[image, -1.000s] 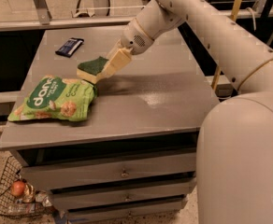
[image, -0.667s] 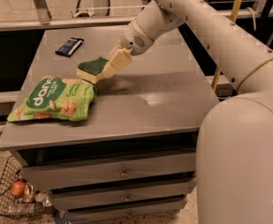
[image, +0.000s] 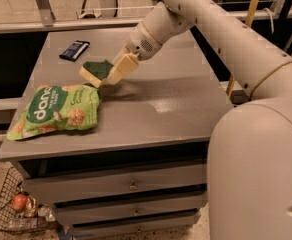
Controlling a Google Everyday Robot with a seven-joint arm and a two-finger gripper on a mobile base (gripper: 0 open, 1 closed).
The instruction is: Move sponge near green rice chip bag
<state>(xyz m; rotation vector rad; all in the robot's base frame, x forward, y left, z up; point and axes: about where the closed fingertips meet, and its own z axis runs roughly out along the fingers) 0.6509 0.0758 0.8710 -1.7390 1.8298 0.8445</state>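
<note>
The sponge (image: 96, 70), dark green on top with pale yellow foam below, is held at the back middle of the grey table (image: 161, 109). My gripper (image: 115, 73) reaches in from the upper right and is shut on the sponge's right side. The sponge hangs just beyond the upper right corner of the green rice chip bag (image: 56, 111), very close to it. The bag lies flat on the table's front left, and I cannot tell whether the sponge touches the table.
A dark blue wrapped bar (image: 74, 49) lies at the table's back left. Drawers (image: 131, 184) sit under the tabletop. A wire basket (image: 11, 209) holding an orange fruit (image: 18, 201) stands on the floor at lower left. My white arm and body fill the right side.
My gripper with the sponge has shifted slightly left, closer to the bag's upper right corner. The bag has shifted slightly toward the table's front, and the blue bar has not moved.
</note>
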